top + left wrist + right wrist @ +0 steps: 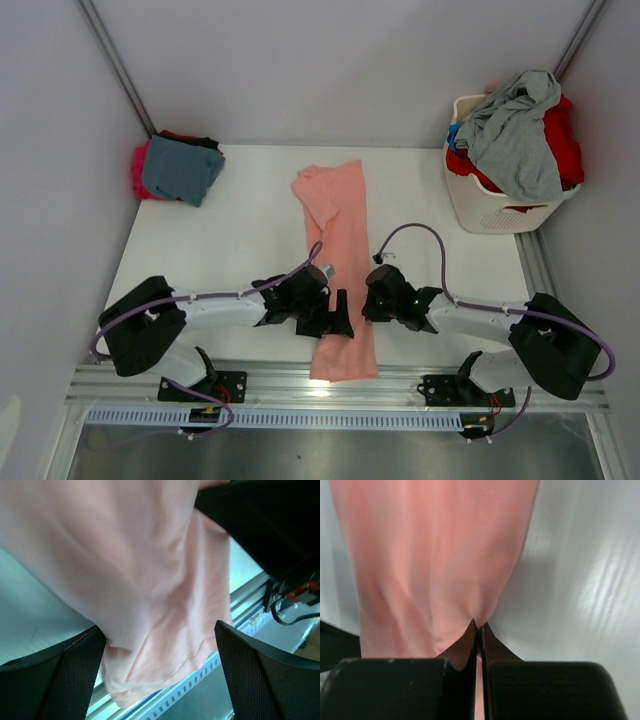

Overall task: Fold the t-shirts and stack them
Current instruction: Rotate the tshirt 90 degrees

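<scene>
The white surface (pixel 250 200) sat between pale walls, and down its middle lay the salmon-pink t-shirt (pixel 335 230), folded lengthwise into a long narrow strip. It ran from the far half of the surface to the near edge, where its end hung over onto the metal rail (pixel 300 385). The cloth looked soft and lightly creased, with shallow ridges running along its length. The right end effector (pixel 478 630) was pinched fully together on the strip's right edge, puckering the fabric at its tips. The left end effector (pixel 335 318) stood wide open over the strip's left side, the cloth lying loose between its fingers, gripping nothing. In the far left corner lay a teal-blue shirt (pixel 180 170) on a magenta shirt (pixel 140 170). At the far right, a white laundry basket (pixel 490 210) held a grey shirt (pixel 515 135) heaped over red shirts (pixel 565 140).
</scene>
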You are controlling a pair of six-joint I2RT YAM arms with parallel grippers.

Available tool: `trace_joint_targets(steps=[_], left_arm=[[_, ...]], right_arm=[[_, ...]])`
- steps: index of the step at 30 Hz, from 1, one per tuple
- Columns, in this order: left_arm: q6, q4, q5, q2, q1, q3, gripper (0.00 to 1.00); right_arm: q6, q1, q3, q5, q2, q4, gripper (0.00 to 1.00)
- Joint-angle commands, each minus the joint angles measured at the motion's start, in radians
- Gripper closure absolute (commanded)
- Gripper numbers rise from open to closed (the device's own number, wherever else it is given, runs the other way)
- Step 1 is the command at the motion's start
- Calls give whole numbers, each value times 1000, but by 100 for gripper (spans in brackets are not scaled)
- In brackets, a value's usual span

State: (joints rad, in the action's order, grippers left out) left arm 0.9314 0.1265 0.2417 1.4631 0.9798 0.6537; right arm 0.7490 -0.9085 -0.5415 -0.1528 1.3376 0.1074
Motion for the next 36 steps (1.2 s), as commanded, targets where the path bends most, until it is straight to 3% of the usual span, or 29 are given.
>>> trace_joint_targets(steps=[1,15,18,19,23,30,36], left_arm=[[-69,129,-125,48,-10,40,7],[-137,222,-165,106,-116,150,9],[-94,170,-99,68,-110,89,10],[-79,153,-78,50,-104,48,10],[-72,118,-53,-56,-84,-40,10],[-52,93,-16,-250,-38,-117,9],[-8,61,-1,-268,-1,-167,9]], right_arm=[[-66,63,-49,-21,35,-11,100],[-149,171,-120,56,141,-49,100],[-161,174,-127,71,126,-28,80],[-166,174,-120,71,111,-23,67],[-181,172,-95,50,-18,37,43],[-178,157,-103,45,-233,195,34],[-99,62,-78,18,-313,308,38]])
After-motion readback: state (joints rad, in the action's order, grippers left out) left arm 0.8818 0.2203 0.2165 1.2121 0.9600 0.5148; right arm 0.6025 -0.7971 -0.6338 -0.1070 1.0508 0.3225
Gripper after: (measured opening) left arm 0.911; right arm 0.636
